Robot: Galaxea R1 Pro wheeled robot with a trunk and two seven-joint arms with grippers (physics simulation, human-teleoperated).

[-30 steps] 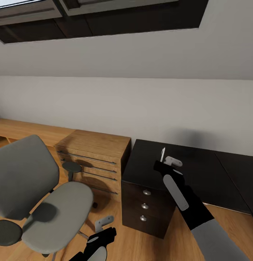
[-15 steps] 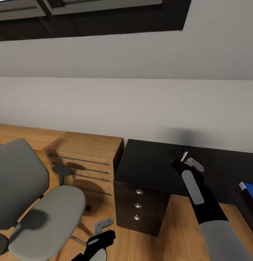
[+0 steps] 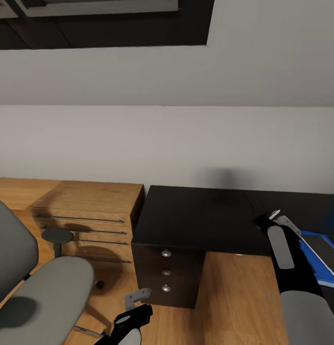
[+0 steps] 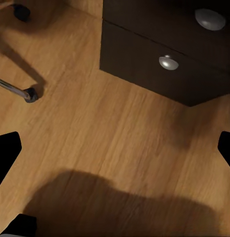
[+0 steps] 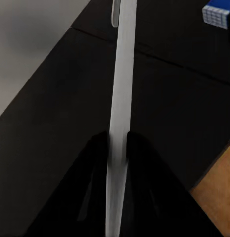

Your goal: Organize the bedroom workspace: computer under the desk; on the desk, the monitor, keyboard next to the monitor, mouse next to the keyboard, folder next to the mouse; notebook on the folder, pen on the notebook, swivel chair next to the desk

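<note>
The right gripper (image 5: pixel 112 148) pinches a slim white pen (image 5: pixel 119 98) above the black desk (image 3: pixel 195 215). The left gripper (image 3: pixel 133 299) hangs spread wide over the wooden floor (image 4: pixel 105 133), near the grey swivel chair (image 3: pixel 42 292).

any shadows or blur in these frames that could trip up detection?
Head view: a soft dark smudge of shadow on the wall above the black desk. Left wrist view: a broad shadow across the wood floor. Right wrist view: the pen in the right gripper is blurred from being close.
</note>
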